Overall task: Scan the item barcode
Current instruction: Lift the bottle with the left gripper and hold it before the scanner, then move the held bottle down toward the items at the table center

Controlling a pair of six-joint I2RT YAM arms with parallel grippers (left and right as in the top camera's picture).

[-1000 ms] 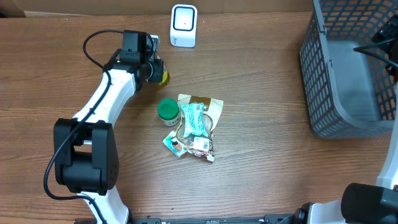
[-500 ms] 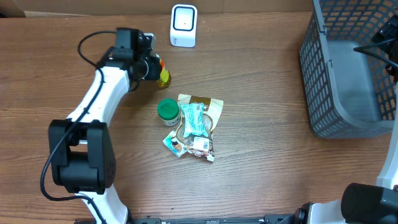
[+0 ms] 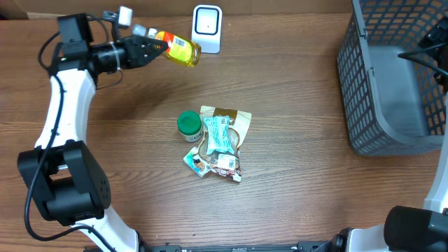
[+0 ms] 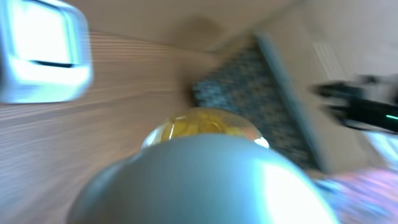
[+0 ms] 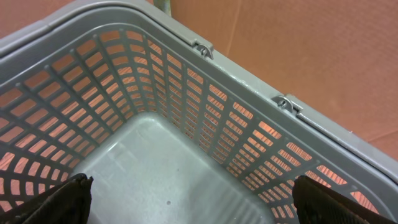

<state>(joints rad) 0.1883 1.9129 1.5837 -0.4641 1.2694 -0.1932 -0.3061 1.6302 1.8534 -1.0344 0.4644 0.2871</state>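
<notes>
A small yellow bottle [image 3: 180, 49] with a red and yellow label is held off the table, lying sideways, with my left gripper [image 3: 158, 47] shut on its left end. Its free end points at the white barcode scanner [image 3: 206, 29], which stands just to its right at the table's back edge. The left wrist view is blurred: the yellow bottle [image 4: 202, 124] shows above a pale rounded shape that hides my fingers, and the scanner [image 4: 40, 59] sits at the upper left. My right gripper [image 5: 199, 205] hangs open over the grey basket [image 5: 186, 74], with nothing between its fingers.
A green-lidded jar [image 3: 189, 124] and a pile of snack packets [image 3: 222, 140] lie at the table's middle. The grey mesh basket [image 3: 364, 84] stands at the right edge, with the right arm [image 3: 427, 52] above it.
My left gripper closed on the yellow bottle, lifted it off the table and swung its free end up toward the scanner, tipping it sideways. The right arm has not moved.
</notes>
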